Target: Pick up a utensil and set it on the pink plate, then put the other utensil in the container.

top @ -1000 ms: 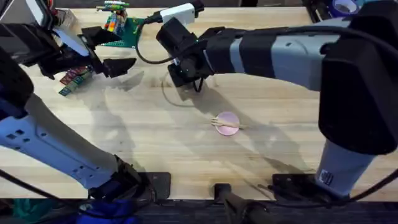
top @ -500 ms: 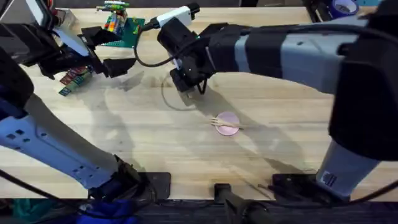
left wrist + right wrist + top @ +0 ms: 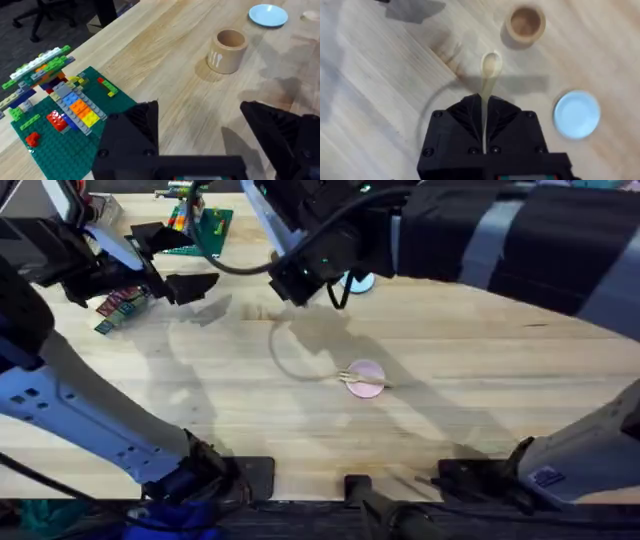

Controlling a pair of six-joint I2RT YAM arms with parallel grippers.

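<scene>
Spoon (image 3: pixel 489 75) pinched by its handle between the right gripper's (image 3: pixel 484 107) black fingers, bowl sticking out in front, held above the table (image 3: pixel 200 400) near the cup (image 3: pixel 525 22). Cup upright and empty, with the blue plate (image 3: pixel 577 114) just beside. Fork (image 3: pixel 361 378) lying across the pink plate (image 3: pixel 368 377) at mid-table, tines past the rim. Left gripper (image 3: pixel 200 130) spread wide, holding nothing, raised near the brick baseplate (image 3: pixel 60 110), well apart from the pink plate.
</scene>
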